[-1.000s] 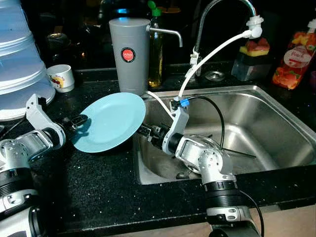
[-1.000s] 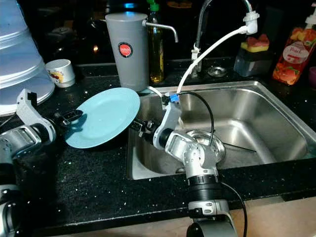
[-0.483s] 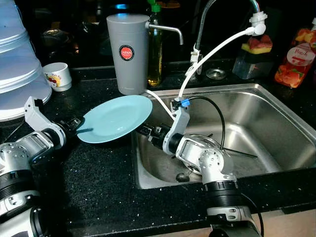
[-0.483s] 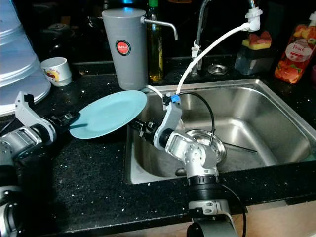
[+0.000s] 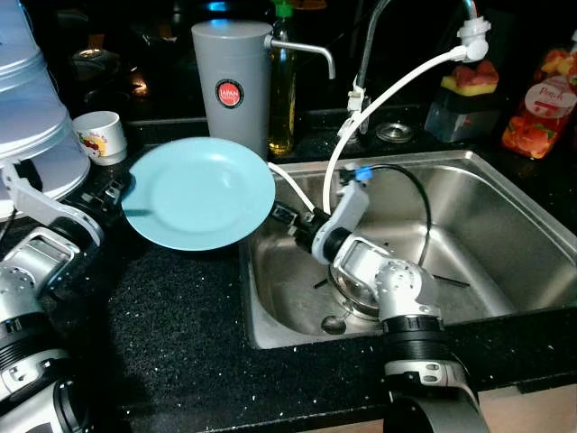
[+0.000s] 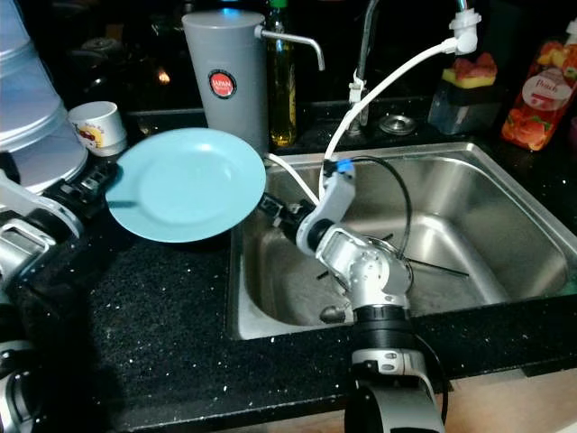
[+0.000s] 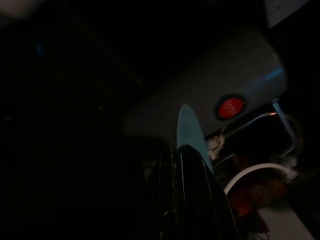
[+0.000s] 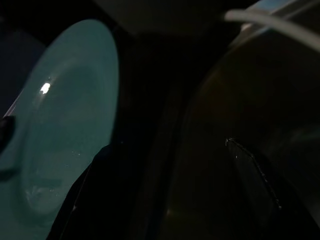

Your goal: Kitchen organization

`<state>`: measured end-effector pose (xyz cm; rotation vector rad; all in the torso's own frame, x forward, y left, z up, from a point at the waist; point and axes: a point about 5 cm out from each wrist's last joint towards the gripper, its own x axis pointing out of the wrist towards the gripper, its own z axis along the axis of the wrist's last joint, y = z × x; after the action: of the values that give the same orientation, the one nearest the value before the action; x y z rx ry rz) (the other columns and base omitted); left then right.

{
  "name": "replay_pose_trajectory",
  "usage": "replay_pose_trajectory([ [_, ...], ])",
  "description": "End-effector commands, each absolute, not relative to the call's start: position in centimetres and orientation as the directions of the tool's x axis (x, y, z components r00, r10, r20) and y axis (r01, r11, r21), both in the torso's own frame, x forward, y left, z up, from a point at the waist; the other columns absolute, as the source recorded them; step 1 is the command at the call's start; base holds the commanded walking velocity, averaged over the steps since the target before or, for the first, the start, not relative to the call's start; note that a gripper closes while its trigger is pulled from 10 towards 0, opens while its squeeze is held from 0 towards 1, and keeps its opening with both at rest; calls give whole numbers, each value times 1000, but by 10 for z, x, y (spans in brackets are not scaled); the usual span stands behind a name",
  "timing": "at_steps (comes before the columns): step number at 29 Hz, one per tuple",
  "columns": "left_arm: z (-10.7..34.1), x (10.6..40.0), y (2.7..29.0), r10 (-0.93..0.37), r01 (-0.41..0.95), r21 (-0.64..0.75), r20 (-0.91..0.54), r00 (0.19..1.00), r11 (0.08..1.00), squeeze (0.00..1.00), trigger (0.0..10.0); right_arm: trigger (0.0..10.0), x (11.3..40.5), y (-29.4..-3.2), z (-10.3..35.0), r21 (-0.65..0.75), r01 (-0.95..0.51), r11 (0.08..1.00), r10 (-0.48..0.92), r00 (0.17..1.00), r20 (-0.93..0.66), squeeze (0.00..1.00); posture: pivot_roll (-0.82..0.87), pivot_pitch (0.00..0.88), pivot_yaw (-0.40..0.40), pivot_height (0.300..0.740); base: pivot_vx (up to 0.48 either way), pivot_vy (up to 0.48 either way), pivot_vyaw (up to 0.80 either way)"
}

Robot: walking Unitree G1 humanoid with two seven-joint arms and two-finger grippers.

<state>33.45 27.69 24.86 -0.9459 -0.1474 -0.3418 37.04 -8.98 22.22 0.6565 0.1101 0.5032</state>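
A light blue plate [image 5: 200, 192] hangs tilted over the black counter, just left of the sink [image 5: 505, 225]. My left gripper [image 5: 117, 191] is shut on its left rim; in the left wrist view the plate's edge [image 7: 189, 125] runs between the black fingers [image 7: 197, 200]. My right gripper [image 5: 283, 216] reaches from inside the sink to its left wall, just below the plate's right rim. Its fingers [image 8: 95, 200] stand open with nothing between them, and the plate [image 8: 70, 130] lies beside them, apart.
A grey water jug [image 5: 234, 86] and an oil bottle [image 5: 285, 86] stand behind the plate. The faucet's white hose [image 5: 379, 99] arcs over the sink's left part. A cup [image 5: 97, 137] and white stacked containers [image 5: 27, 108] sit far left. A steel bowl [image 5: 356, 289] lies in the sink.
The left gripper has lifted the plate and tipped its face up toward me. The right arm has risen a little and its gripper has moved right and away from me.
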Motion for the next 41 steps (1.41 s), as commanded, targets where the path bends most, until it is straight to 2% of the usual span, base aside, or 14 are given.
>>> replay_pose_trajectory([
  [1,255,331,275,-234,422,-755,351,907,501,0,0,10000,373,-92,229,641,-406,652,462,883,89,0,17,45,33,740,0,0,0],
  [10,269,323,277,-250,535,-711,475,844,456,0,0,10000,381,-106,239,710,-338,618,343,928,143,0,17,36,28,740,0,0,0],
  [15,270,321,277,-259,555,-703,492,831,446,0,0,10000,381,-107,244,742,-364,563,359,916,177,0,16,34,27,740,0,0,0],
  [16,270,321,277,-261,559,-700,496,828,445,0,0,10000,381,-106,245,759,-370,536,362,913,190,192,16,34,24,740,0,0,0],
  [17,270,320,276,-262,562,-698,499,826,444,0,0,10000,381,-106,247,772,-373,514,360,911,201,1000,17,35,23,740,0,0,0],
  [23,270,319,278,-263,566,-697,503,824,441,0,0,10000,381,-106,253,803,-391,450,356,903,240,1000,19,39,22,740,0,0,0],
  [24,270,319,278,-262,566,-697,504,823,440,0,0,10000,381,-106,255,811,-404,423,365,895,256,0,19,41,22,740,0,0,0],
  [30,270,319,278,-258,569,-698,509,821,435,0,0,10000,381,-107,256,836,-400,376,352,896,271,0,19,42,22,740,0,0,0],
  [31,271,319,278,-257,576,-694,517,816,432,0,0,10000,383,-115,256,865,-372,335,305,912,274,0,19,44,24,740,0,0,0],
  [35,273,319,279,-250,583,-695,529,811,421,0,0,10000,384,-119,258,882,-376,285,289,911,294,0,17,42,25,740,0,0,0],
  [37,274,319,280,-238,587,-698,540,808,409,0,0,10000,384,-122,258,907,-362,216,266,915,303,0,16,41,25,740,0,0,0],
  [38,274,319,280,-238,587,-698,540,808,409,0,0,10000,384,-122,258,907,-362,216,266,915,303,0,16,41,25,740,0,0,0],
  [39,276,319,281,-233,595,-696,551,802,403,0,0,10000,386,-128,257,925,-344,164,232,924,303,0,16,41,25,740,0,0,0],
  [41,277,319,281,-233,599,-693,555,799,402,0,0,10000,387,-131,257,930,-338,143,220,927,303,0,16,41,25,740,0,0,0],
])
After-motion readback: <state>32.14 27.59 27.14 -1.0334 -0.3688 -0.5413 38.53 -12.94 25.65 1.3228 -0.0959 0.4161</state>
